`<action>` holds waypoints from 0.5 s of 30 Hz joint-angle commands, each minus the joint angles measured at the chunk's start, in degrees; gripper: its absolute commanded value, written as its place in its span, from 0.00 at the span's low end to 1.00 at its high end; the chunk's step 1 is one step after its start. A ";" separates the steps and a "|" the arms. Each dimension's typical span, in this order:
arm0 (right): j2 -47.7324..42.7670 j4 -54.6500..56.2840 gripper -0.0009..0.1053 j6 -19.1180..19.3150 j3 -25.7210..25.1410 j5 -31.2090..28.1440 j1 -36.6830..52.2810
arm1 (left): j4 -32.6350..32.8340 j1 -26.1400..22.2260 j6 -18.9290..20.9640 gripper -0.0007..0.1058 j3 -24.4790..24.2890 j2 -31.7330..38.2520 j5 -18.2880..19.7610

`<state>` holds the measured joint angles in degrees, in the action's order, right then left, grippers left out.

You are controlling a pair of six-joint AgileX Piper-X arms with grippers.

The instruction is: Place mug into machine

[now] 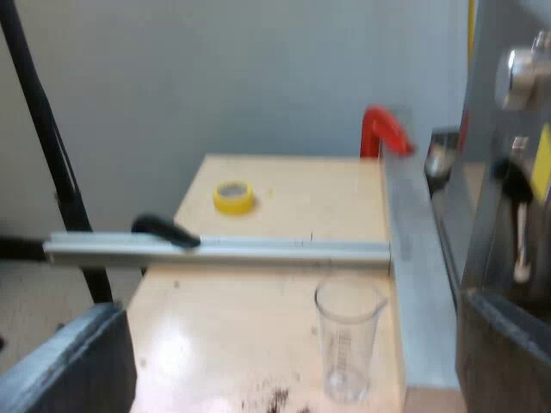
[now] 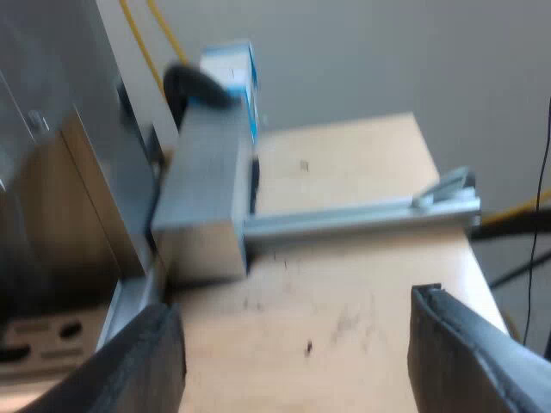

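Observation:
My left gripper (image 1: 286, 311) hangs open over a wooden table (image 1: 284, 206), with both dark fingers (image 1: 73, 366) close to the camera. A clear measuring glass (image 1: 349, 344) stands upright on the table just ahead of it, between the fingers' line and apart from both. The espresso machine (image 1: 508, 172) rises beside the glass, and a red end (image 1: 383, 129) sticks out at its far side. My right gripper (image 2: 297, 305) is open over bare wood (image 2: 344, 318), with nothing between its fingers (image 2: 138, 366). The machine's metal side (image 2: 60, 172) stands near one finger.
An aluminium rail (image 1: 215, 249) crosses the table beyond the glass, with a yellow tape roll (image 1: 233, 196) behind it. Coffee grounds (image 1: 280, 397) lie near the glass. A metal block (image 2: 202, 206) and rail (image 2: 362, 219) lie ahead of my right gripper, with a blue box (image 2: 234, 73) behind.

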<state>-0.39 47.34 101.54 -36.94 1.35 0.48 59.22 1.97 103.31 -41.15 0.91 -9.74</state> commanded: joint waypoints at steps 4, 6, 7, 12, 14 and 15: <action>-2.20 -0.82 0.55 -0.05 5.15 0.36 -0.08 | -2.05 0.02 0.14 0.73 7.59 7.80 -0.92; -2.20 -0.82 0.55 -0.05 7.38 0.36 -0.08 | -2.06 0.02 0.14 0.73 9.59 7.80 -0.71; -2.20 -0.82 0.55 -0.05 8.50 0.36 -0.08 | -2.06 0.02 0.14 0.73 10.75 7.80 -0.74; -2.20 0.83 0.55 -0.05 12.44 0.36 -0.08 | -1.74 0.02 0.14 0.73 12.15 7.80 -0.74; -2.20 0.31 0.55 -0.05 13.19 0.36 -0.08 | -1.74 0.02 0.14 0.73 12.15 7.80 -0.74; -2.20 -0.01 0.55 -0.05 13.48 0.36 -0.08 | -1.74 0.02 0.14 0.73 12.15 7.80 -0.74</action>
<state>-0.27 48.10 101.54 -23.10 1.44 0.48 58.23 1.97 103.31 -28.71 0.78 -9.83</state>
